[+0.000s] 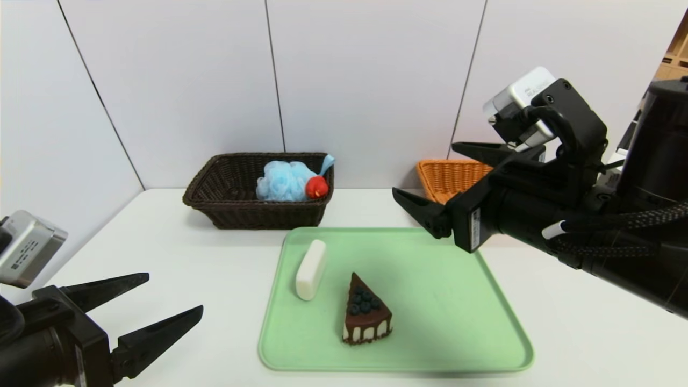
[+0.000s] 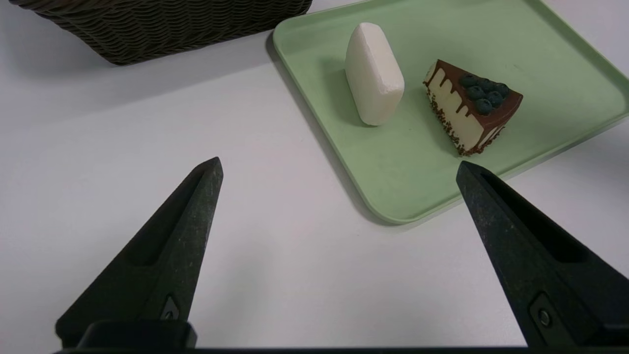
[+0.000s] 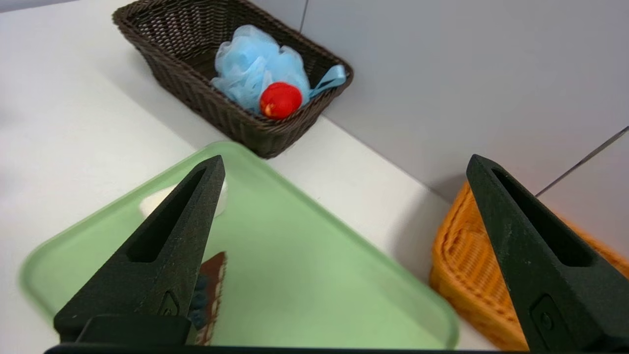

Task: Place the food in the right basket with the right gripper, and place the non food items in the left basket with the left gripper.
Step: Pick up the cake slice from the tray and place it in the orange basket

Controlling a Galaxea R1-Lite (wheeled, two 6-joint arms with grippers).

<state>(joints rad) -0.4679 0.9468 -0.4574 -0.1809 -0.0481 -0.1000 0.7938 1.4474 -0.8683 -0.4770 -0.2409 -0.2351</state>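
White tabletop (image 1: 177,269) against pale grey wall panels. Dark brown left basket (image 1: 226,212) at the back edge already holds the blue bath puff (image 1: 282,181) and red duck (image 1: 317,187). Orange right basket (image 1: 449,177), back right, looks empty as far as visible. Green tray (image 1: 457,301) at centre front carries the soap bar (image 1: 310,270) and cake slice (image 1: 365,317); both remain unsorted. Left end effector (image 1: 153,306) spread, low over the front left corner. Right end effector (image 1: 430,180) spread, raised above the tray's back edge.
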